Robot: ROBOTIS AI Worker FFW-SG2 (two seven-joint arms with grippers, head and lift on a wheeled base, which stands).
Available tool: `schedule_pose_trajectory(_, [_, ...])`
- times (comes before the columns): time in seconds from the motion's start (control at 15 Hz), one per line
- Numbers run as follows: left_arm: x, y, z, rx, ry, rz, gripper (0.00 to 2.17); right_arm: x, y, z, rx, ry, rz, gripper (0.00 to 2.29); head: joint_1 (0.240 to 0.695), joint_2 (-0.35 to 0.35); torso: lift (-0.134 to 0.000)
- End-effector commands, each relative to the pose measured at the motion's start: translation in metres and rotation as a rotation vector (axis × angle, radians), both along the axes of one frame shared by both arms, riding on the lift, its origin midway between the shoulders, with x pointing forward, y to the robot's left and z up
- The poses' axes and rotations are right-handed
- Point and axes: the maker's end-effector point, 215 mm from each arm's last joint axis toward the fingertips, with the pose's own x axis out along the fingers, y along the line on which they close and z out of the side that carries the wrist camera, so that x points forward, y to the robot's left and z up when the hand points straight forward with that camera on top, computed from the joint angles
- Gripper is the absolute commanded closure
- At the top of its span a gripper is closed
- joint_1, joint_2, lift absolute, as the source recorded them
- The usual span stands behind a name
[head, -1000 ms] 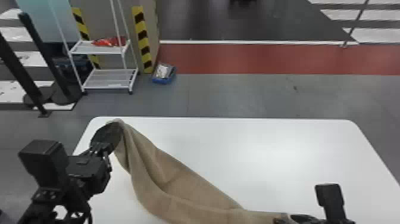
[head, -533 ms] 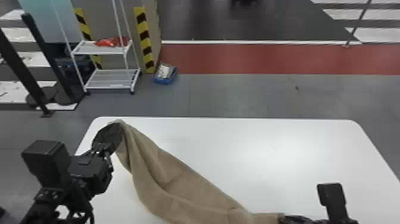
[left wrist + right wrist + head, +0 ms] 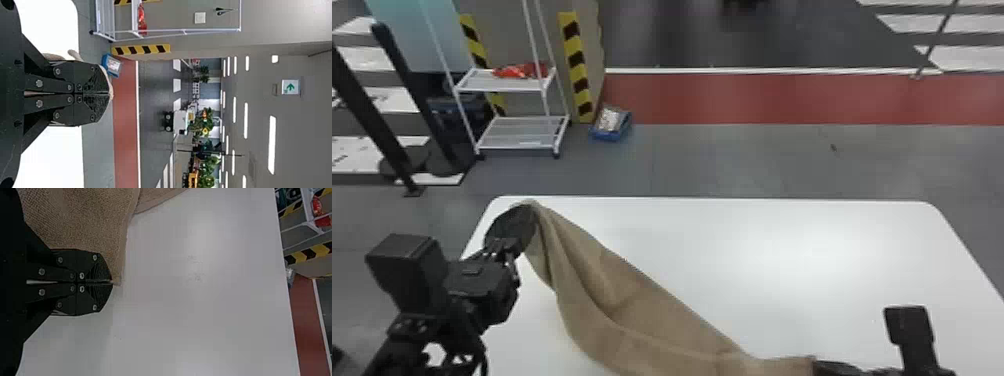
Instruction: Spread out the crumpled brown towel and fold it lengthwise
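Seeing a small shift from the earlier head views: nudged rightward, at the lower right of the frame, the black two-fingered right gripper (image 3: 826, 369), along with the nearby end of the long, creased brown terry-cloth towel (image 3: 652, 320). Pretty much no change at the black two-fingered left gripper (image 3: 524, 215), over at the middle left, near the far-left corner of the white rectangular table with rounded corners (image 3: 782, 250). Holding towel at both ends, by the way: left fingers pinched together on one end, with a bit of brown poking out around the tips in the left wrist view, and right fingers closed on a corner in the right wrist view. Running diagonally from middle left to lower right in the head view, with deep folds down the length. Now for the murky parts: lower edge of the towel cut off by the bottom of the head view, same for most of the right arm. Gripped cloth hidden between the fingers. Can't tell how much of the sagging middle touches the table.
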Motion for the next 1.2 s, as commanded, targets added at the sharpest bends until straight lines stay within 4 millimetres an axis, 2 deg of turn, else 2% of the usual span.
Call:
schedule_pose_trajectory(0.0, [-0.002, 0.006, 0.005, 0.003, 0.001, 0.010, 1.89, 0.006, -0.021, 0.028, 0.003, -0.058, -0.033, 1.43, 0.695, 0.023, 0.000])
schedule_pose_trajectory(0.27, [-0.007, 0.013, 0.015, 0.007, 0.000, 0.023, 1.89, 0.016, -0.055, 0.096, 0.050, -0.198, -0.092, 1.45, 0.695, -0.010, 0.000])
schedule_pose_trajectory(0.4, [-0.010, 0.014, 0.024, 0.021, 0.004, 0.026, 1.89, 0.020, -0.075, 0.137, 0.072, -0.281, -0.116, 1.45, 0.695, -0.027, 0.000])
schedule_pose_trajectory(0.47, [-0.013, 0.017, 0.030, 0.027, -0.002, 0.030, 1.89, 0.021, -0.091, 0.154, 0.062, -0.313, -0.141, 1.45, 0.695, -0.044, 0.000])
schedule_pose_trajectory(0.53, [-0.015, 0.019, 0.032, 0.033, 0.003, 0.033, 1.89, 0.020, -0.104, 0.163, 0.051, -0.324, -0.163, 1.45, 0.695, -0.056, 0.000])
schedule_pose_trajectory(0.73, [-0.020, 0.017, 0.024, 0.045, 0.057, 0.015, 1.89, 0.030, -0.157, 0.213, 0.050, -0.391, -0.260, 1.45, 0.695, -0.104, 0.000])
schedule_pose_trajectory(0.87, [-0.023, 0.007, 0.020, 0.041, 0.069, -0.022, 1.89, 0.040, -0.191, 0.245, 0.066, -0.433, -0.333, 1.45, 0.695, -0.144, 0.000])
schedule_pose_trajectory(0.93, [-0.025, -0.003, 0.014, 0.033, 0.088, -0.055, 1.89, 0.042, -0.206, 0.262, 0.079, -0.457, -0.361, 1.45, 0.695, -0.189, 0.000])
schedule_pose_trajectory(1.0, [-0.028, -0.013, 0.005, 0.024, 0.118, -0.090, 1.89, 0.043, -0.215, 0.273, 0.077, -0.475, -0.369, 1.45, 0.695, -0.217, 0.000])
schedule_pose_trajectory(1.13, [-0.029, -0.032, 0.005, 0.002, 0.118, -0.153, 1.89, 0.040, -0.225, 0.281, 0.088, -0.464, -0.385, 1.45, 0.695, -0.266, 0.000])
